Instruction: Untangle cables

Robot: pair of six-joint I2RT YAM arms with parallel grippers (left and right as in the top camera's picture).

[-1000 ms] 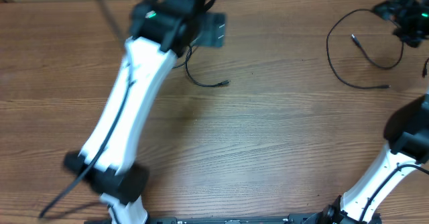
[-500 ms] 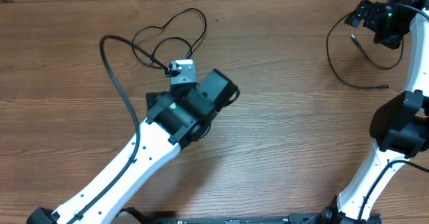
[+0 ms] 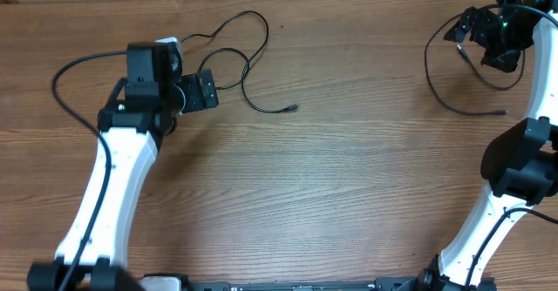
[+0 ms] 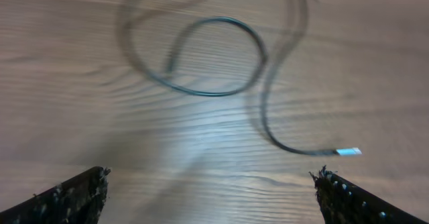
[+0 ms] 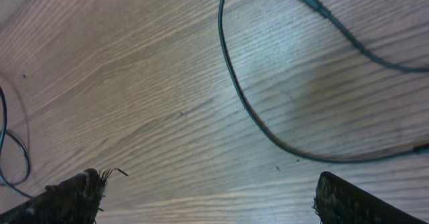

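Overhead, you see one looped cable (image 3: 243, 82) just beside your left gripper (image 4: 211, 190) and a second cable (image 3: 428, 64) near your right gripper (image 5: 208, 194) — both grippers' fingers spread wide, holding nothing.

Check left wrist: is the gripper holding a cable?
No, the left gripper is open and empty; the cable lies ahead of it.

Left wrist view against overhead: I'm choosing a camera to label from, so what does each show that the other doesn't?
Only left wrist: the left gripper's black fingertips spread wide, nothing between. Only overhead: the right gripper and a second thin black cable near it. Both: the looped thin black cable with its plug tip on the wooden table.
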